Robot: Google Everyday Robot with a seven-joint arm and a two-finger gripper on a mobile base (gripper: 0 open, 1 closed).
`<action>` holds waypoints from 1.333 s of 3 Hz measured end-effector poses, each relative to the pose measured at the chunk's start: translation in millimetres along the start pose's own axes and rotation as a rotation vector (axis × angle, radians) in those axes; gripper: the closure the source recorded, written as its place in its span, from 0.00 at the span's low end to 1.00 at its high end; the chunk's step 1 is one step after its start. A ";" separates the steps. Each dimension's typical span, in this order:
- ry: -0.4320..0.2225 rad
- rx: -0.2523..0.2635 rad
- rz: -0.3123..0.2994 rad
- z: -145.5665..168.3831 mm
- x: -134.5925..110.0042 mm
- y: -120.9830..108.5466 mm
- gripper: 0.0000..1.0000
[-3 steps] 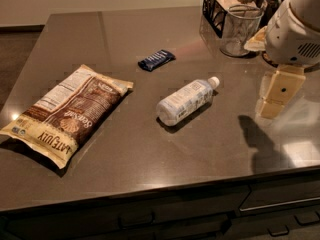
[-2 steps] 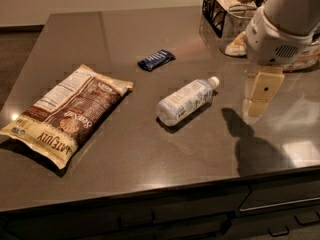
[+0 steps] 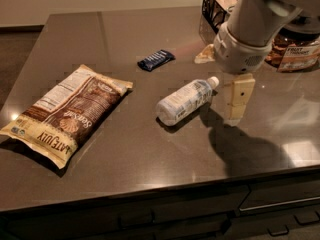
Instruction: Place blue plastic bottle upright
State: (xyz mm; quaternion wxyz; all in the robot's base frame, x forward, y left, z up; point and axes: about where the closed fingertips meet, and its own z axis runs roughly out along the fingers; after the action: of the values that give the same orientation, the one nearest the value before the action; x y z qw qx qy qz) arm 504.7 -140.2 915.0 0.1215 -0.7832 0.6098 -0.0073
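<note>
The blue plastic bottle (image 3: 184,101) lies on its side on the dark countertop, its white cap pointing up-right toward my gripper. It is a small clear bottle with a pale bluish-white label. My gripper (image 3: 237,100) hangs from the white arm just right of the cap, with a cream-coloured finger pointing down at the counter. It holds nothing and is apart from the bottle.
A brown chip bag (image 3: 67,114) lies flat at the left. A dark blue snack bar wrapper (image 3: 156,60) lies behind the bottle. A black wire basket (image 3: 218,6) and a snack package (image 3: 294,54) stand at the back right. The counter's front edge (image 3: 150,189) runs below.
My arm and gripper have moved left, from the counter's right side to just beside the bottle's cap. The bottle, bag and wrapper have not moved.
</note>
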 end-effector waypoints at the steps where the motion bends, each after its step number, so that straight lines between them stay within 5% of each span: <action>1: 0.010 -0.034 -0.132 20.7 -13.4 -9.7 0.00; 2: 0.052 -0.098 -0.250 44.2 -23.8 -17.1 0.00; 4: 0.152 -0.208 -0.382 70.8 -13.6 -25.6 0.00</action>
State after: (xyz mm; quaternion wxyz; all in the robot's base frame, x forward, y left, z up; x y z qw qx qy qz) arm 537.0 -108.6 853.2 -0.0097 -0.8899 0.4553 -0.0266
